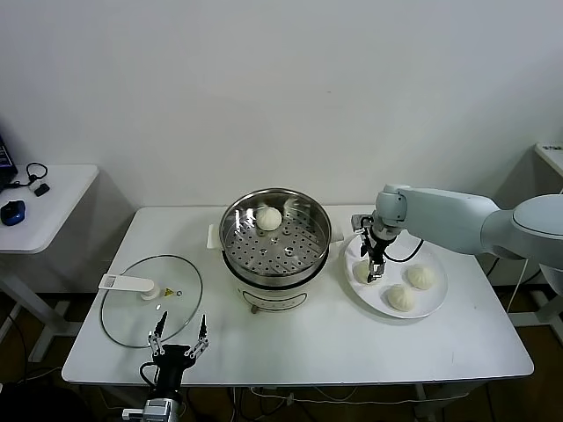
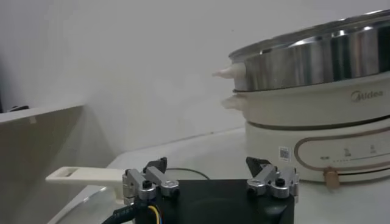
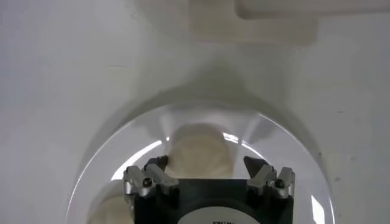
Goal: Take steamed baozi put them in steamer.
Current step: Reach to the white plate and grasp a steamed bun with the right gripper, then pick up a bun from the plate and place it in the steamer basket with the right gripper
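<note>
The right gripper is reaching down over the white plate on the right side of the tabletop, just beside the steamer. Its jaws are standing open on either side of the bun at the plate's near-steamer edge; whether they are touching it I cannot tell. In the right wrist view this bun is lying between the two fingertips, with part of another bun showing at the frame's edge. Two more buns are sitting on the plate, near each other and a little apart from the gripper. One bun is already lying on the perforated tray inside the steamer, toward its far rim.

The left gripper is hanging idle at the front edge of the tabletop, jaws open and holding nothing, just beside the glass lid that is lying flat to the left of the steamer.
</note>
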Robot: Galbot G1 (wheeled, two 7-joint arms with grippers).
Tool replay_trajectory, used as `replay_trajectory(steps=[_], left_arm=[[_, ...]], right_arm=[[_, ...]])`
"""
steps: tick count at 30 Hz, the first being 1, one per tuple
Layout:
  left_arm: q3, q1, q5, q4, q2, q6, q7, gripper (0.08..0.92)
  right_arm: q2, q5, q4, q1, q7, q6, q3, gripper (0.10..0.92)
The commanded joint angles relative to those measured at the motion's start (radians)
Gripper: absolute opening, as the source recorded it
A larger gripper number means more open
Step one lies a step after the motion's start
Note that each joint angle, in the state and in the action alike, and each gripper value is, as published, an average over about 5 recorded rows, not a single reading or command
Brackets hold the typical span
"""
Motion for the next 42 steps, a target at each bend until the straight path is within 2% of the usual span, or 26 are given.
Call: replay_trajectory(steps=[1, 10, 15, 17, 23, 30, 42], left_arm=[[0.000, -0.003, 0.001, 0.003, -0.005, 0.002, 0.000, 0.823], [-0.002, -0.005, 0.001, 0.005, -0.005, 0.003, 0.000, 0.823], [-0.002, -0.005, 0.002, 0.006, -0.005, 0.002, -0.001, 0.823], [-0.002, -0.005, 0.002, 0.005, -0.005, 0.002, -0.001, 0.823], [0.001, -0.003, 0.002, 0.003, -0.006, 0.001, -0.002, 0.823], [0.010, -0.004, 0.007, 0.008, -0.005, 0.000, -0.004, 0.823], [0.023, -0.002, 0.017, 0.002, -0.004, 0.007, -0.005, 0.823]], right_arm=[[0.001, -0.005, 0.002, -0.002, -0.004, 0.001, -0.002, 0.823], [-0.002, -0.018, 0.005, 0.008, -0.014, 0.006, -0.013, 0.754], [-0.005, -0.024, 0.006, 0.015, -0.018, 0.010, -0.016, 0.625], [-0.010, -0.026, 0.014, 0.025, -0.021, 0.011, -0.020, 0.602], [-0.030, -0.014, 0.067, 0.098, -0.030, 0.013, -0.061, 0.594], [-0.057, 0.036, 0.203, 0.310, -0.049, 0.021, -0.156, 0.594], [-0.051, 0.203, 0.417, 0.652, -0.080, 0.023, -0.270, 0.594]])
